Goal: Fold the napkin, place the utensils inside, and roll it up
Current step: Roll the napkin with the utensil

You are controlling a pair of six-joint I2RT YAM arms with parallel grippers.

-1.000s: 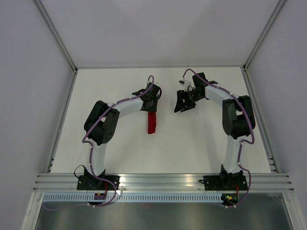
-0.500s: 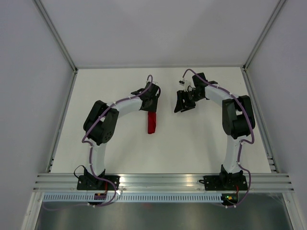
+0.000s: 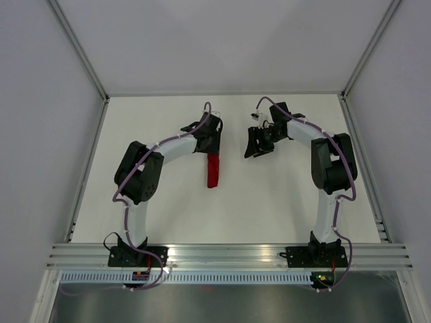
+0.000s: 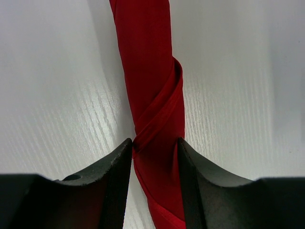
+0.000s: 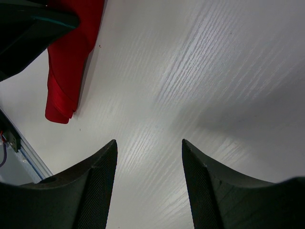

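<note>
Napkin (image 4: 151, 86) sits between the two fingers of the left gripper (image 4: 155, 145), one finger on each side of its middle part and both touching the cloth. Whether they press on it or only rest against it cannot be told. It is a plain deep-red cloth with a slight gloss and no pattern, wound into one narrow roll. A loose edge wraps slantwise across it just ahead of the fingertips, and layered folds show at the part nearest the wrist.

From above, the napkin (image 3: 213, 171) lies flat on the white table (image 3: 269, 202) near its middle. It runs from the left gripper (image 3: 211, 151) towards the near edge. Its far end is under that gripper and its near end lies free.

The right gripper (image 5: 148, 143) stands partly open over bare table with nothing between its fingers. The roll's end shows at the upper left of its wrist view, well apart from it. Seen from above, this gripper (image 3: 256, 149) is beside the left one, with a gap between them.

Counted: one napkin, two arms, two grippers.
</note>
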